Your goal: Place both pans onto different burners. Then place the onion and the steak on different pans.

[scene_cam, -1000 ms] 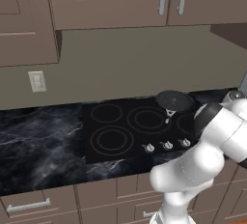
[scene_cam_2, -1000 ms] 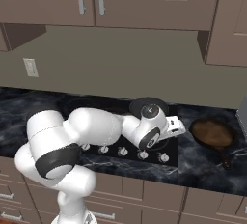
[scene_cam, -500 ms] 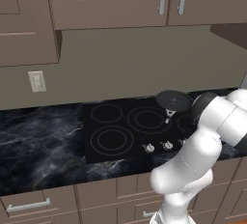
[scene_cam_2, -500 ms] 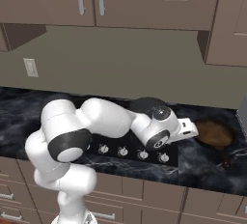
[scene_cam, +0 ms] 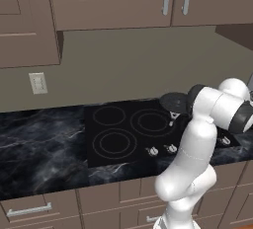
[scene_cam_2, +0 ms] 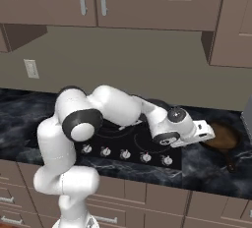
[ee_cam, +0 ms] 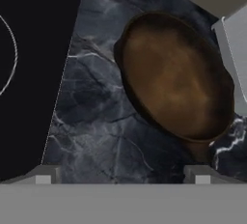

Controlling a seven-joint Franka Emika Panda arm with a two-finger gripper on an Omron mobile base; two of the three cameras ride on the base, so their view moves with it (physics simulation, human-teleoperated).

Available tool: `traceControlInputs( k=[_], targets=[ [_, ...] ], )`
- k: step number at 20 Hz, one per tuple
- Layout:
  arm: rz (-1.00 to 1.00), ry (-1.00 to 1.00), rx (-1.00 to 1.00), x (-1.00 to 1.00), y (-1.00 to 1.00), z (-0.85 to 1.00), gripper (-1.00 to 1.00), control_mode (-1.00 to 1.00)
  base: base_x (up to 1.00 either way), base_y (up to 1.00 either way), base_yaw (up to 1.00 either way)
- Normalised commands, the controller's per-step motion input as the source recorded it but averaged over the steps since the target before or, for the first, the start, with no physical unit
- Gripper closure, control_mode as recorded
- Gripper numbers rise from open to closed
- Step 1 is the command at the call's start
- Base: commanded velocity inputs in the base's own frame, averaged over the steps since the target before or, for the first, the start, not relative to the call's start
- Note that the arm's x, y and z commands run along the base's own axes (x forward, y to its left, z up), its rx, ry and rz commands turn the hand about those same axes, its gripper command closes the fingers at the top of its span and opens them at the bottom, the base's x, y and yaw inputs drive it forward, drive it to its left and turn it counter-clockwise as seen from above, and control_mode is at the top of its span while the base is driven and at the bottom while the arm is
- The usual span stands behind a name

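The brown pan (ee_cam: 173, 78) lies on the dark marble counter (ee_cam: 96, 107), to the right of the black cooktop (ee_cam: 29, 97). In the right base view the brown pan (scene_cam_2: 222, 136) has its handle pointing toward the counter's front. My gripper (ee_cam: 123, 177) hangs open well above the counter beside the pan's near rim, with nothing between its fingertips (ee_cam: 46, 175). The dark grey-black pan (scene_cam: 174, 102) sits at the cooktop's back right corner. Bare burners (scene_cam: 114, 141) show as grey rings. The onion and the steak are out of view.
A pale grey object (ee_cam: 236, 59) stands close against the brown pan's far side. Small silver knobs (scene_cam_2: 125, 154) line the cooktop's front edge. Wall cabinets (scene_cam: 113, 1) hang above, well over the arm.
The arm has swung right, away from the cooktop's middle, bringing the hand up to the brown pan. The gripper has stayed open and both pans have stayed put.
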Motion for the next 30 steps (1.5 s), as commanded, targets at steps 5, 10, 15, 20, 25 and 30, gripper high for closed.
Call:
traceControlInputs(
  k=[5, 10, 15, 20, 25, 30],
  targets=[
    [-0.01, -0.01, 0.00, 0.00, -0.52, 0.00, -1.00, -1.00, 0.00, 0.00, 0.00],
    [0.00, 0.00, 0.00, -0.10, -0.44, -0.01, -1.00, -1.00, 0.00, 0.00, 0.00],
    [0.00, 0.00, 0.00, -0.07, -0.41, -0.01, -1.00, -1.00, 0.00, 0.00, 0.00],
    [0.00, 0.00, 0.00, 0.00, -0.41, 0.00, -1.00, -1.00, 0.00, 0.00, 0.00],
    [0.00, 0.00, 0.00, 0.00, -0.37, 0.00, -1.00, -1.00, 0.00, 0.00, 0.00],
    [0.00, 0.03, 0.04, 0.05, -0.34, 0.00, -1.00, -1.00, 0.00, 0.00, 0.00]
  ],
)
